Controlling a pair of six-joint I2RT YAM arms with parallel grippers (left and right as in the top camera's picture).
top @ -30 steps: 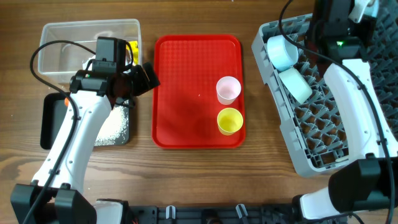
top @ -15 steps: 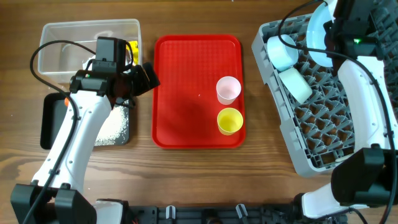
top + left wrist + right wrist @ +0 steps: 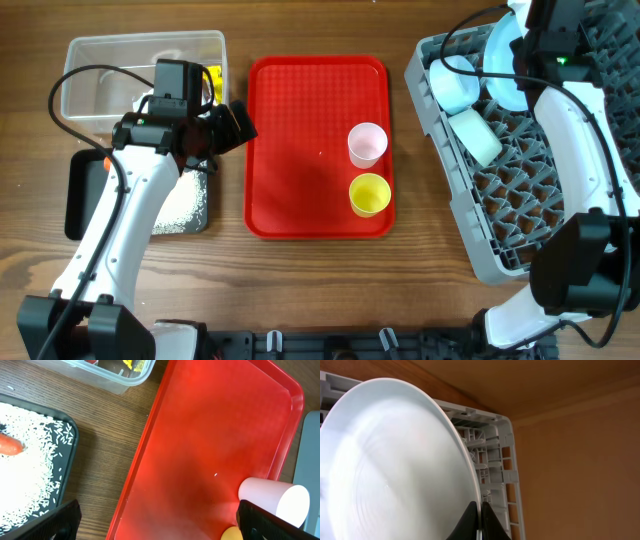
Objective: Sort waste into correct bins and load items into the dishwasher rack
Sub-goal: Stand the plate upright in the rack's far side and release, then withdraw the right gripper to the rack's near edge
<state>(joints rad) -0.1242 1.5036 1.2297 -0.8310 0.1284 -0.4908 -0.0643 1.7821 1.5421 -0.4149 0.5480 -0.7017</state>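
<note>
Wooden surface (image 3: 420, 280) all round. Clear tub (image 3: 140, 38) at the far-left corner and black tray (image 3: 78, 205) by the left edge take the waste. The left wrist view shows rice (image 3: 25, 470) and a carrot (image 3: 9, 445) in that tray, while overhead the arm covers most of it. Left end effector (image 3: 157, 512) hangs released and empty over the red tray (image 3: 300, 150), probably lining up for the pink cup (image 3: 367, 143) or yellow cup (image 3: 370, 193). By the right edge, the dishwasher rack (image 3: 520, 190) holds two cups (image 3: 453, 83). Right end effector (image 3: 479, 520) is clenched on the plate (image 3: 395, 470) rim, keeping it on edge over the rack's far end, I'd guess to slot between pegs. Only the right wrist view shows that pinch.
</note>
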